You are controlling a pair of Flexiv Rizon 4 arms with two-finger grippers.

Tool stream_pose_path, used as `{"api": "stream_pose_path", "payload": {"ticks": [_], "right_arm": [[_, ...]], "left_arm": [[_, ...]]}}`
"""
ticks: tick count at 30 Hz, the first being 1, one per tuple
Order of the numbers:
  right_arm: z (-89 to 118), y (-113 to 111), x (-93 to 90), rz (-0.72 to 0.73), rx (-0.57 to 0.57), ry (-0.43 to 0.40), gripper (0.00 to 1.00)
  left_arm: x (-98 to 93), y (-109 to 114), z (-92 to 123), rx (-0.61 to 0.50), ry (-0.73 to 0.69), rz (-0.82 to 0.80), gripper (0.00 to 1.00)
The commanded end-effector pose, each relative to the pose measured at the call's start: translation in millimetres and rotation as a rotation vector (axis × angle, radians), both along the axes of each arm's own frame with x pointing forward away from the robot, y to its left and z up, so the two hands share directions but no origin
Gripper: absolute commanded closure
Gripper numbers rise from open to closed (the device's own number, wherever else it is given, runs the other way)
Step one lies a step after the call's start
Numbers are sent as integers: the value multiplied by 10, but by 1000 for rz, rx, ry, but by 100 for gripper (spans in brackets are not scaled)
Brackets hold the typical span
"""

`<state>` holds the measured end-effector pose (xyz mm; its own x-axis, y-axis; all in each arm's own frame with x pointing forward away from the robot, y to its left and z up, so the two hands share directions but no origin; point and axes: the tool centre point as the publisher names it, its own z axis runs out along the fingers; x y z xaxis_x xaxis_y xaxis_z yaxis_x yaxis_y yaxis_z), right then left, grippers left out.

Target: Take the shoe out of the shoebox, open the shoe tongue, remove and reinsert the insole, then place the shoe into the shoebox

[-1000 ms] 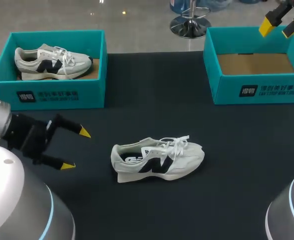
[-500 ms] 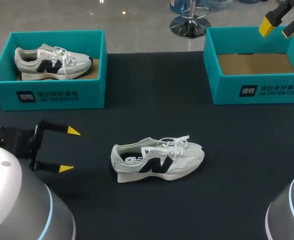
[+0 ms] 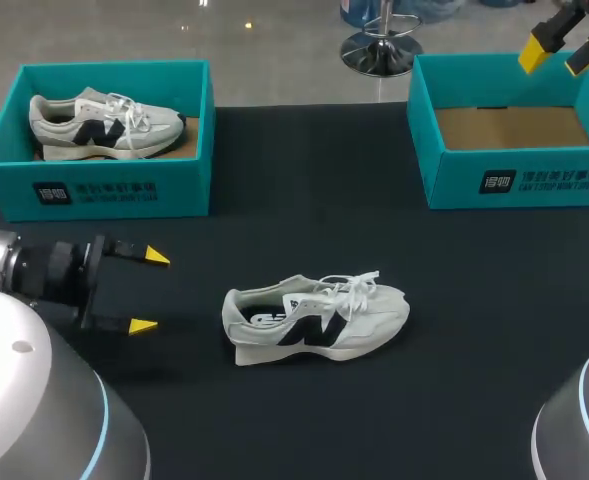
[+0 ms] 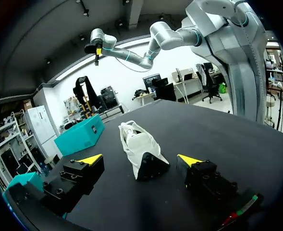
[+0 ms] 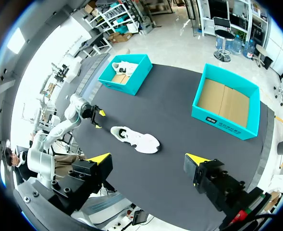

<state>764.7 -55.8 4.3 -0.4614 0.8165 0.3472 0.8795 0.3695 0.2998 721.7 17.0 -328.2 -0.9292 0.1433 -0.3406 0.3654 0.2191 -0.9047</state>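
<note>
On the black table, near its centre, a white shoe with a dark side logo rests out of any box. Its toe points to 3 o'clock and its heel to 9 o'clock, with the white laces lying loose over the top.

At 9 o'clock from the shoe, level with the heel and apart from it, sits the left gripper. Its two yellow-tipped fingers are spread wide and hold nothing. They point along the table toward the shoe. From the left wrist camera, the heel lies straight ahead between the two tips, with no contact on either side.

At 10 o'clock from the shoe stands the left shoebox, teal, with a second shoe of the same kind inside, toe to 3 o'clock.

At 2 o'clock stands the right shoebox, also teal, its brown cardboard floor in plain sight.

The right gripper hangs high above the far side of that box. Its fingers are parted and carry nothing. Seen from the right wrist camera, the whole table lies far below it.
</note>
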Motion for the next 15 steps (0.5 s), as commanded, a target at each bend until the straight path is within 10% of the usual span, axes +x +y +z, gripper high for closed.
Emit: {"api": "stream_pose_path", "payload": {"ticks": [1,15], "right_arm": [[4,2,13,-1,-2,3,0],[4,2,13,-1,-2,3,0]], "left_arm": [[65,-75,-144,-106,61,-61,0],[26,-99,-171,-109,68,-72,0]]}}
